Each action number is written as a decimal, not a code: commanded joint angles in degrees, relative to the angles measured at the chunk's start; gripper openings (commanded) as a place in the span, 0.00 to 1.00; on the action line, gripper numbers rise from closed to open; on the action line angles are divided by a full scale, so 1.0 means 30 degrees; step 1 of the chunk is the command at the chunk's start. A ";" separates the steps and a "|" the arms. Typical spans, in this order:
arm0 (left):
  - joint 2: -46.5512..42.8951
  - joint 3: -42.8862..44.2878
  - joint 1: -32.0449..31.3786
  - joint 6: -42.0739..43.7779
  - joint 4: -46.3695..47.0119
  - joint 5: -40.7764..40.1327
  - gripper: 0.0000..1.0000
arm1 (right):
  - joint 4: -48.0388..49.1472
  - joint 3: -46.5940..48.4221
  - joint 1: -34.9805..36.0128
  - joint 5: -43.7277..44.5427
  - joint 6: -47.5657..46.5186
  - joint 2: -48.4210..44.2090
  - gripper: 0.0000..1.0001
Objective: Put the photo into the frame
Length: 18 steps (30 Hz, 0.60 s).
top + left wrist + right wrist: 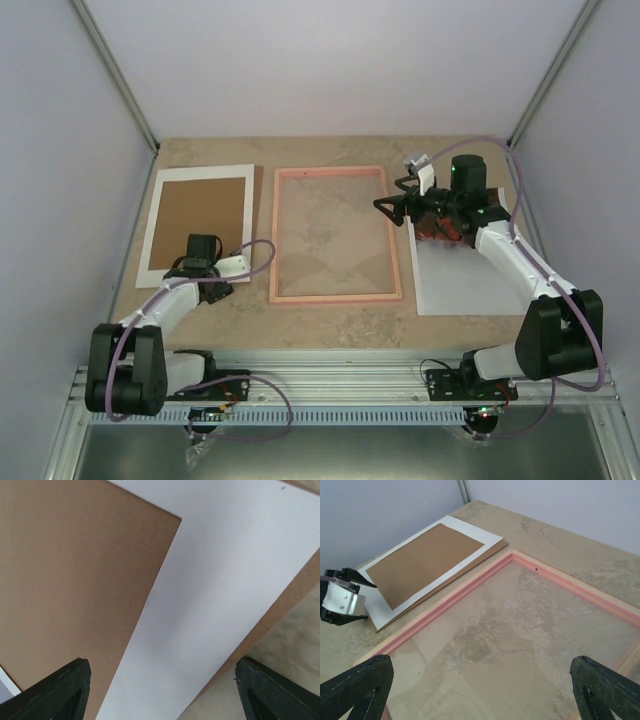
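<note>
- Photo [450, 285]: lying flat just right of the frame [336, 297], outside it.
- Right gripper [388, 207]: hovering wide open by the frame's upper right corner, gripping nothing. Best pinching only the photo's edge.
- Left gripper [162, 666]: jaws standing wide, straddling the mat [210, 580], empty.

My left arm [160, 312] folds up from its base and carries the left gripper [200, 250] toward 2 o'clock, pitched steeply down, jaws spread wide. My right arm [512, 258] stretches toward 11 o'clock, and the right gripper [388, 207] faces 9 o'clock, tilted down, jaws fully apart.
</note>
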 commanded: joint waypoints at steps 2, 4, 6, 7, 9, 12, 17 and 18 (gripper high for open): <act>0.2588 0.0168 0.0046 0.1273 0.1092 0.0539 0.77 | 0.0163 0.0177 -0.0488 -0.0726 0.0389 0.0394 0.98; 0.3303 0.0545 0.0028 0.1273 0.0918 0.0912 0.73 | 0.0183 0.0134 -0.0634 -0.0827 0.0435 0.0451 0.98; 0.3825 0.0806 0.0030 0.1121 0.0976 0.1124 0.66 | 0.0184 0.0106 -0.0784 -0.0974 0.0481 0.0464 0.98; 0.4084 0.0980 0.0036 0.1022 0.0890 0.1237 0.62 | 0.0176 0.0095 -0.0840 -0.1037 0.0516 0.0500 0.98; 0.4474 0.1296 0.0011 0.0803 0.0704 0.1416 0.53 | 0.0250 0.0073 -0.0935 -0.1098 0.0580 0.0525 0.98; 0.4519 0.1357 -0.0045 0.0662 0.0715 0.1587 0.41 | 0.0287 0.0049 -0.1069 -0.1213 0.0642 0.0644 0.98; 0.3937 0.1108 -0.0341 0.0552 0.0264 0.1795 0.21 | 0.0400 -0.0058 -0.1190 -0.1318 0.0728 0.0740 0.98; 0.3721 0.1058 -0.0421 0.0533 0.0164 0.1888 0.17 | 0.0430 -0.0086 -0.1213 -0.1321 0.0745 0.0751 0.98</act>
